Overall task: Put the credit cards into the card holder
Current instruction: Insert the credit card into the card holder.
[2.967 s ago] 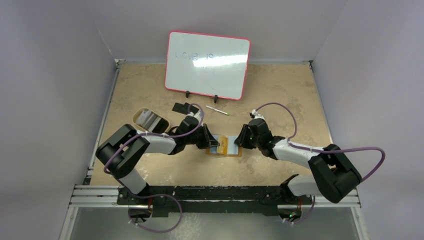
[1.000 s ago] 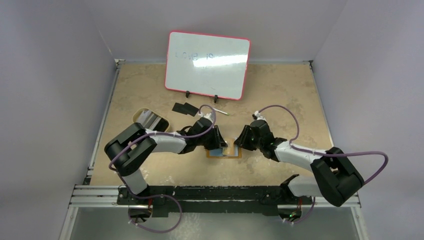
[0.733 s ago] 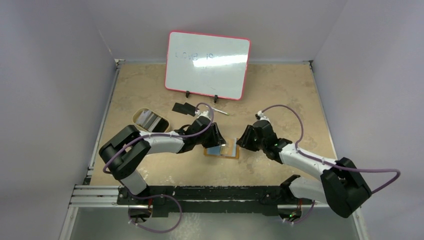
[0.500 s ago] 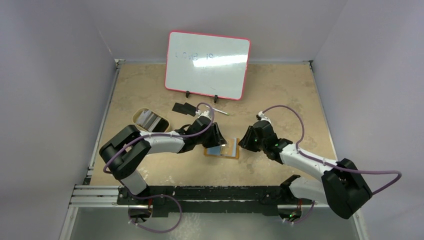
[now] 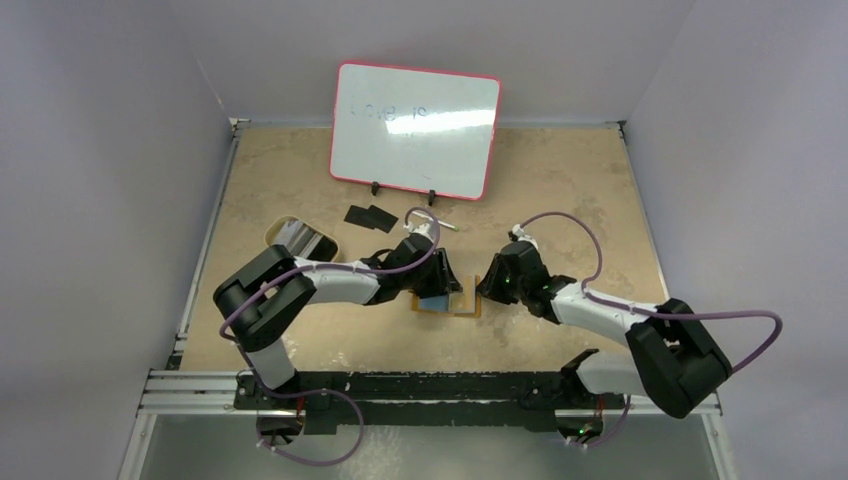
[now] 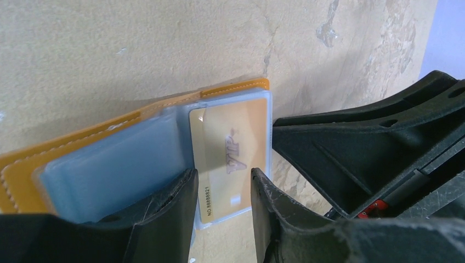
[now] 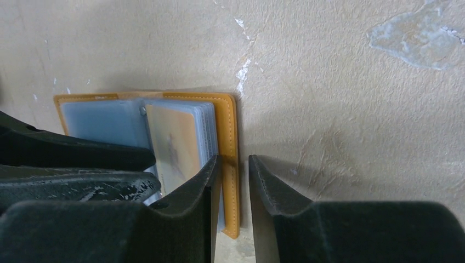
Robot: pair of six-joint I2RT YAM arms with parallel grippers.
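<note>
Top external, beige table (image 5: 560,180), grey walls (image 5: 100,150) — left end effector (image 6: 223,175) seemingly parted astride card (image 6: 230,148), right end effector (image 7: 234,164) state unclear.

The gold credit card (image 6: 230,159) carries the only clear lettering. In the left wrist view, the letters "VIP" stand in dark outlined capitals near its middle, running sideways along the card's length. Along one long edge, in small dark print, runs a serial line beginning "NO." followed by a string of digits, mostly eights, that looks like 88888821. The last figures are too small to be certain.

In the right wrist view the same card (image 7: 173,148), lying in the card holder (image 7: 230,164), shows only a blurred dark mark.

The whiteboard (image 5: 415,130) bears faint, half-erased handwriting near its upper left, which cannot be read with any confidence.
</note>
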